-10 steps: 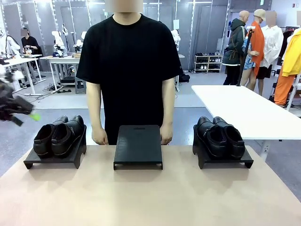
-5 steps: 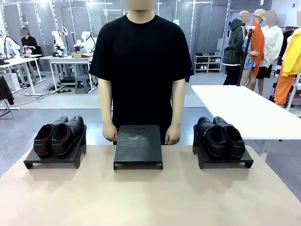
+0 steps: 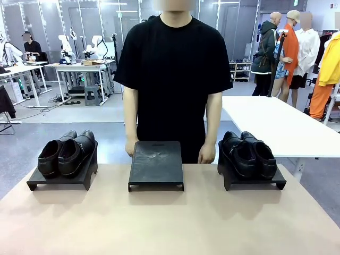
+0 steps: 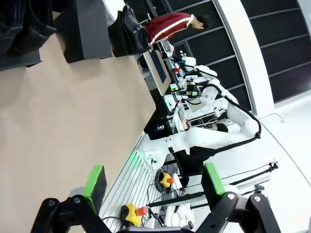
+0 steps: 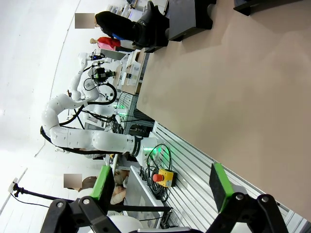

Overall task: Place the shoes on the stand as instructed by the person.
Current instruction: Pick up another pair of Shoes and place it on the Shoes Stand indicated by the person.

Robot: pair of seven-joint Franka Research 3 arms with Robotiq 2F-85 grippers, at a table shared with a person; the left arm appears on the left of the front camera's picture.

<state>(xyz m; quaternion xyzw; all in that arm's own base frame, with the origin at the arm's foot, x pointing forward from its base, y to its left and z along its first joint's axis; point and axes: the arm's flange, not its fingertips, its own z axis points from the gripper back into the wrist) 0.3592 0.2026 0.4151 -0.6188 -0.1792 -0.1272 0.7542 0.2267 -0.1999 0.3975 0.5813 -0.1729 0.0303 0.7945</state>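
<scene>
Two pairs of shoes are sitting on side stands: left pair (image 3: 66, 153) on the left stand (image 3: 61, 178), right pair (image 3: 249, 154) on the right stand (image 3: 255, 181), toes pointing away from the robot. Middle stand (image 3: 156, 164) is sitting bare, person (image 3: 175, 79) standing behind it, hands at its far corners, not pointing yet. Left gripper (image 4: 153, 187) and right gripper (image 5: 160, 182) are hanging with jaws wide apart, holding nothing, pulled back over the table's near edge, shoes well ahead. Each arm is nearer its own side's pair.
</scene>
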